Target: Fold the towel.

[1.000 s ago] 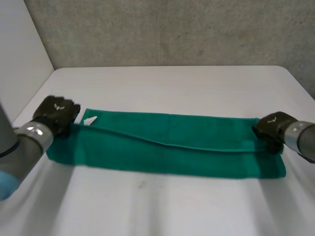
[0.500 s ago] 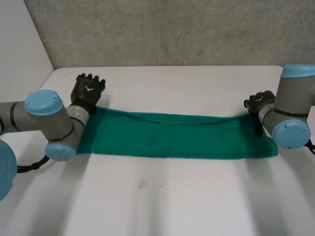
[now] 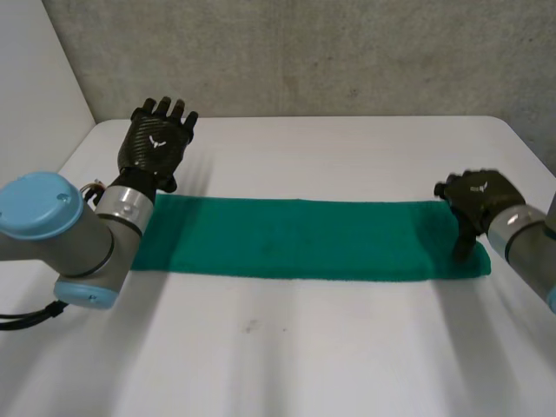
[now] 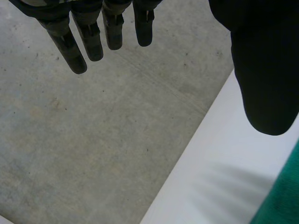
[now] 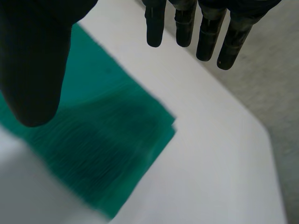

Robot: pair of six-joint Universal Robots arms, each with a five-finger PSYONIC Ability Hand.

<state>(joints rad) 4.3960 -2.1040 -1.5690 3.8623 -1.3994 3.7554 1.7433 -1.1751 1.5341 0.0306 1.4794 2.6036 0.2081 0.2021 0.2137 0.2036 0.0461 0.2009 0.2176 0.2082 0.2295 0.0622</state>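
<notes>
Both hands off the cloth: my left hand (image 3: 155, 143) hangs in the air just past the far corner of the towel's (image 3: 295, 239) left end, its back turned to the head camera. The fingertips point away toward the grey wall (image 3: 347, 52). In the left wrist view its fingers (image 4: 77, 51) are straight and a little spread, the thumb (image 4: 264, 84) stands well apart from them, and nothing lies between. A sliver of the towel's edge shows beyond the thumb. My left arm (image 3: 109, 221) reaches over the near corner of that same end, hiding part of it.

My right hand (image 3: 476, 198) hovers over the towel's right end, near the far corner, its back also toward the head camera. The right wrist view shows it loose and empty, with straight fingers set side by side, the thumb held wide of them, and no cloth pinched. The towel's right-hand corner lies flat below the palm.

The towel is green and folded into one long, narrow band. It lies flat on the white table (image 3: 287, 365), stretched lengthwise between my two hands. Its long edges run nearly straight and parallel, and the surface is smooth apart from a few faint darker patches toward the right end. At the corner under my right hand the folded layers sit one on another with a slight step between their edges.
</notes>
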